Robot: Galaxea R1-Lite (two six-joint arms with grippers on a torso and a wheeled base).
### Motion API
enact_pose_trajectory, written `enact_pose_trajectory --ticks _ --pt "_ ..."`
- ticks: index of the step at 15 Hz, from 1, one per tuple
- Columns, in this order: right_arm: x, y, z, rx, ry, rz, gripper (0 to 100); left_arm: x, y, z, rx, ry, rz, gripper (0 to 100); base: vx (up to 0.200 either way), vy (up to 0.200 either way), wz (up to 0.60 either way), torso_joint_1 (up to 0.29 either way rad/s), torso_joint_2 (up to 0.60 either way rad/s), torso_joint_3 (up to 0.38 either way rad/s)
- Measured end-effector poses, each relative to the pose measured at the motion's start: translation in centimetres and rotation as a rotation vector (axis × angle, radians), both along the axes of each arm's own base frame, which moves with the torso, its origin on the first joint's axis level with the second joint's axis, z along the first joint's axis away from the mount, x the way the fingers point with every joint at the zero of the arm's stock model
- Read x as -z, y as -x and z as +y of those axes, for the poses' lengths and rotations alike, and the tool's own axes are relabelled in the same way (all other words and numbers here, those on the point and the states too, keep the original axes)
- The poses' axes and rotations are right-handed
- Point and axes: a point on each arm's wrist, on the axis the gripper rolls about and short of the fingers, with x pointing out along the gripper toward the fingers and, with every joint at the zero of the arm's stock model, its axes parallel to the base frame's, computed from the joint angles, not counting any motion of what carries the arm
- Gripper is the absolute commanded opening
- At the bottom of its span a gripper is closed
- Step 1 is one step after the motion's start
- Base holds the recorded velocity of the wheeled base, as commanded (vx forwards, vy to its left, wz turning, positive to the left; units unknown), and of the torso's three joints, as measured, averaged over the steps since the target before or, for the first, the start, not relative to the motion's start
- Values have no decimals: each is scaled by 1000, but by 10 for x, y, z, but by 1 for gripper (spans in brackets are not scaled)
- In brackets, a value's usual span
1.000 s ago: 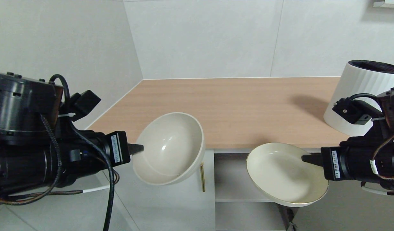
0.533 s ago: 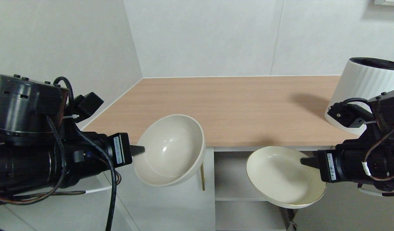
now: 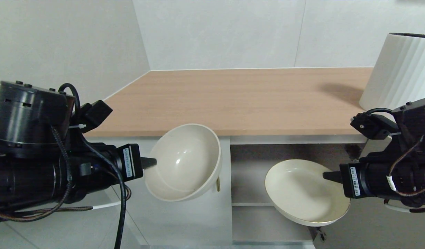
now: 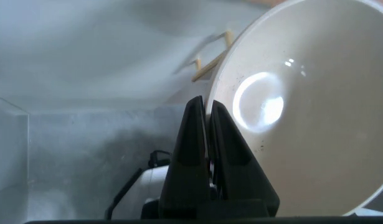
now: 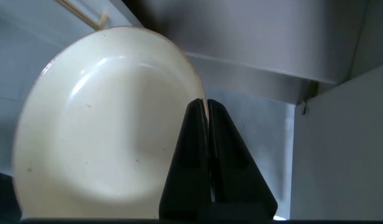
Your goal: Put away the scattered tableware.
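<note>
Below the front edge of the wooden worktop (image 3: 240,100), the left pincer (image 3: 153,161) is clamped on the rim of a deep cream ceramic bowl (image 3: 184,162), held tilted. The right pincer (image 3: 325,175) is closed on the rim of a shallow cream plate (image 3: 302,190), which is before an open cabinet shelf (image 3: 247,204).

The countertop (image 3: 240,100) shows bare wood from the left wall (image 3: 60,45) across to the white ribbed container (image 3: 399,72), which blocks its far right end. Below the near edge, the right-hand cabinet compartment (image 3: 247,173) stands open, with a shelf (image 3: 248,204) across it. The plate (image 3: 302,188), pinched at its rim by the right gripper (image 3: 328,175), hangs in front of this opening. To the left the cabinet door (image 3: 184,221) is closed (its slim gold handle (image 3: 218,185) juts out beside the opening). The bowl (image 3: 184,162) in the left gripper (image 3: 151,161) hangs before it.
</note>
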Motion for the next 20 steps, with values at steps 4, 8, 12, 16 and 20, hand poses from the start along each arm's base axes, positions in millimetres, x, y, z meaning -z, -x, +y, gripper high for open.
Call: enact_pose_trajectory --ticks 4,8,12,16,20 --pt "0 0 0 0 0 1 0 1 0 0 0 -1 2 0 0 0 0 -118 445 331" --pt "2 -1 1 -7 -4 -14 0 1 0 0 0 -1 2 0 0 0 0 -36 156 101" --pt "6 -2 1 -12 -4 -23 0 1 0 0 0 -1 2 0 0 0 0 -3 10 13" --pt "16 -7 7 -22 22 8 0 9 -1 -7 26 -18 31 0 0 0 0 0 0 0" --pt "45 -24 21 -37 94 108 0 26 -5 -17 55 -56 94 0 0 0 0 0 0 0"
